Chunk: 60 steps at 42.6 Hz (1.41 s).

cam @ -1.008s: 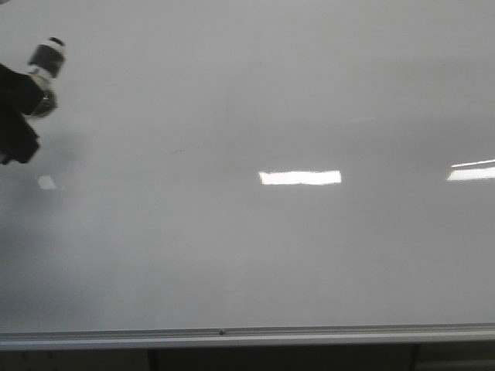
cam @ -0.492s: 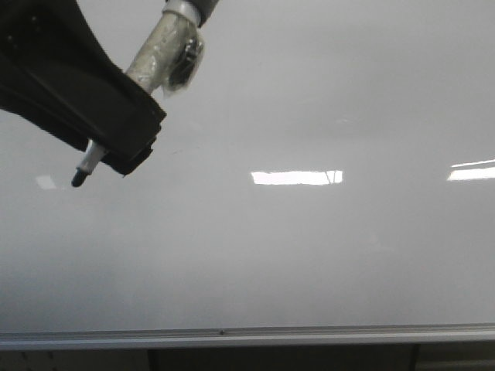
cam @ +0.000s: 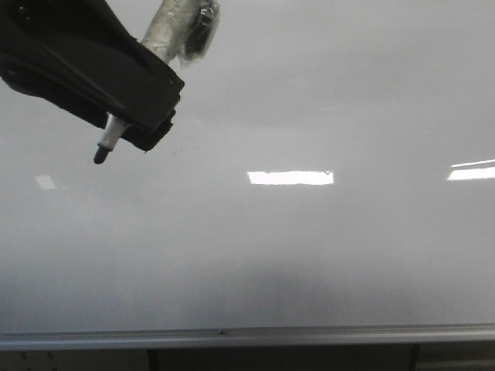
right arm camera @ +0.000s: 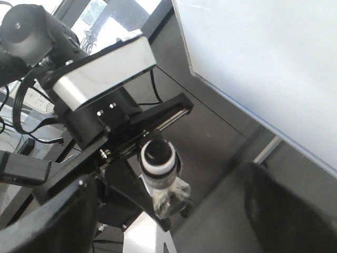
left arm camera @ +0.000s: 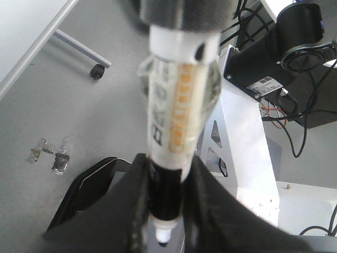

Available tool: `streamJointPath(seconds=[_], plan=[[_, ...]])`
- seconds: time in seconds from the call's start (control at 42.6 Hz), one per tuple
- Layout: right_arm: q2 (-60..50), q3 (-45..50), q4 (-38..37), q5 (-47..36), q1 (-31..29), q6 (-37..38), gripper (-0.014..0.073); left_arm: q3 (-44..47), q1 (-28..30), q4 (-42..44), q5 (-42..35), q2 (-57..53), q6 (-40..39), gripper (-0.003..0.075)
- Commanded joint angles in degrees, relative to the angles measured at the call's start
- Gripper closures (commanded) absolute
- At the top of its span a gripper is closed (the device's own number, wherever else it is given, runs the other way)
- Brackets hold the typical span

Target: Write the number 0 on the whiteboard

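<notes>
1. The whiteboard [cam: 309,255] fills nearly the whole front view; a silver rail [cam: 247,337] runs along its lower edge; bright white reflections [cam: 291,178] lie across its middle and at its right edge.
2. The left hand [cam: 131,124] sits at the board's upper left corner, dark and bulky; it is clenched on a marker [cam: 166,35]; the marker's black tip [cam: 100,156] sticks out below the hand and points down and to the left, over the board's left part; whether the tip touches the board cannot be told.
3. In the left wrist view the fingers [left arm camera: 134,200] press on both sides of the marker's [left arm camera: 176,110] dark lower barrel; clear wrap covers the white barrel with its orange print.
4. No drawn 0 can be made out on the board in the front view.
5. The right hand [right arm camera: 168,221] shows only as two dark blurred fingers [right arm camera: 47,221] standing wide apart, released, with nothing between them; it is off the board, beside the board's edge [right arm camera: 231,100].
</notes>
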Motion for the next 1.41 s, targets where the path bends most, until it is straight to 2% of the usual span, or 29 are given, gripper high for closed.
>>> streamJointPath(seconds=[0.0,0.117,0.235,0.446,0.704,0.727,0.797,0.868,0.938,1.102,1.149,1.196,1.384], plan=[[0.9,-3.1,5.3,0.2,2.3,-1.7,0.0001,-1.6,-0.5,-4.3,3.6,-1.8,0.1,0.0738],[3.9,-5.9,5.2,-1.7,7.4,-1.7,0.0001,-1.6,-0.5,-4.3,3.6,-1.8,0.1,0.0739],[5.4,-6.3,2.8,-1.6,8.8,-1.6,0.0012,-1.6,-0.5,-4.3,3.6,-1.8,0.1,0.0739],[5.4,-6.3,2.7,-1.8,8.8,-1.6,0.0253,-1.6,-0.5,-4.3,3.6,-1.8,0.1,0.0739],[5.4,-6.3,3.1,-1.6,8.8,-1.6,0.0646,-1.6,-0.5,-4.3,3.6,-1.8,0.2,0.0739],[5.4,-6.3,3.1,-1.5,8.8,-1.6,0.0671,-1.6,-0.5,-4.3,3.6,-1.8,0.2,0.0739],[5.4,-6.3,3.1,-1.2,8.8,-1.6,0.066,-1.6,-0.5,-4.3,3.6,-1.8,0.2,0.0733],[5.4,-6.3,3.1,-1.1,8.8,-1.6,0.0662,-1.6,-0.5,-4.3,3.6,-1.8,0.2,0.0675],[5.4,-6.3,3.1,-1.0,8.8,-1.7,0.0663,-1.6,-0.5,-4.3,3.6,-1.8,0.3,0.0552],[4.7,-6.3,1.2,-1.0,8.0,-1.6,0.0661,-1.8,-0.5,-4.3,3.1,-1.8,0.3,0.0104],[3.9,-6.1,-0.3,-0.8,7.5,-1.3,0.0661,-1.9,-0.5,-4.2,2.9,-1.8,0.3,0.0037],[2.9,-5.6,-1.9,-0.9,6.8,-0.8,0.0661,-1.9,-0.5,-4.2,2.8,-1.8,0.3,0.0019],[-4.3,-0.7,-7.0,-6.3,2.8,0.1,0.0661,-1.9,-0.5,-2.9,2.5,-1.8,0.3,0.0082]])
